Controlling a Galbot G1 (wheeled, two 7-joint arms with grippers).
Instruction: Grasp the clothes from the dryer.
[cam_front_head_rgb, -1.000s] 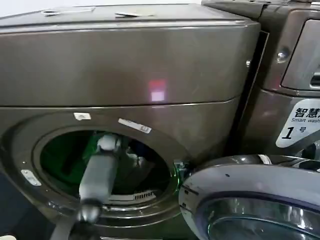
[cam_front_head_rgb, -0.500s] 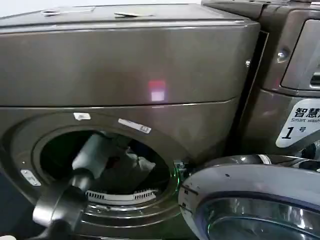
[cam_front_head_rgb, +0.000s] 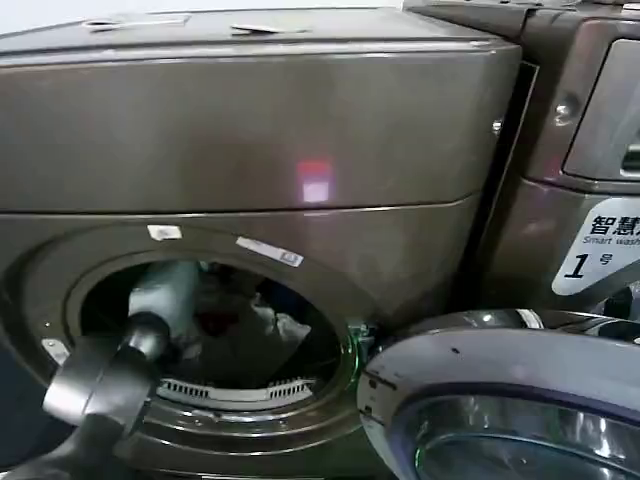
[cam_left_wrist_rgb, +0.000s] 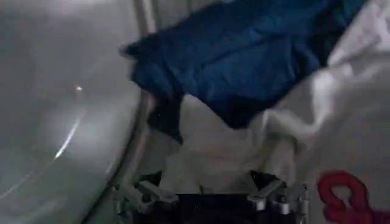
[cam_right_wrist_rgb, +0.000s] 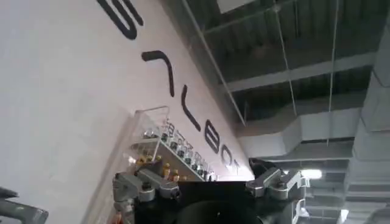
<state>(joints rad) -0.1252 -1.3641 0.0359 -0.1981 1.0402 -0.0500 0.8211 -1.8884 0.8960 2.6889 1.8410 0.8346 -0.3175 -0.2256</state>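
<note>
The dryer (cam_front_head_rgb: 300, 150) is a bronze-brown machine whose round porthole (cam_front_head_rgb: 215, 335) stands open. Inside lie the clothes: a white piece (cam_front_head_rgb: 283, 327) and a small red patch (cam_front_head_rgb: 214, 322). My left arm (cam_front_head_rgb: 110, 375) reaches through the porthole from the lower left. In the left wrist view a dark blue garment (cam_left_wrist_rgb: 244, 55) lies over a white one (cam_left_wrist_rgb: 244, 146), with a red print (cam_left_wrist_rgb: 341, 198) beside it. My left gripper (cam_left_wrist_rgb: 210, 182) is open, right against the white cloth. My right gripper (cam_right_wrist_rgb: 210, 182) is open on nothing and points up at a ceiling.
The silver-rimmed glass door (cam_front_head_rgb: 500, 390) hangs open at the lower right, close to the porthole. A second machine (cam_front_head_rgb: 590, 120) stands on the right with a white "1" sticker (cam_front_head_rgb: 600, 255). The drum's smooth metal wall (cam_left_wrist_rgb: 61, 109) curves beside the left gripper.
My left arm has swung its elbow up and to the left, and the forearm now slants in from the porthole's lower left. More of the clothes shows behind it.
</note>
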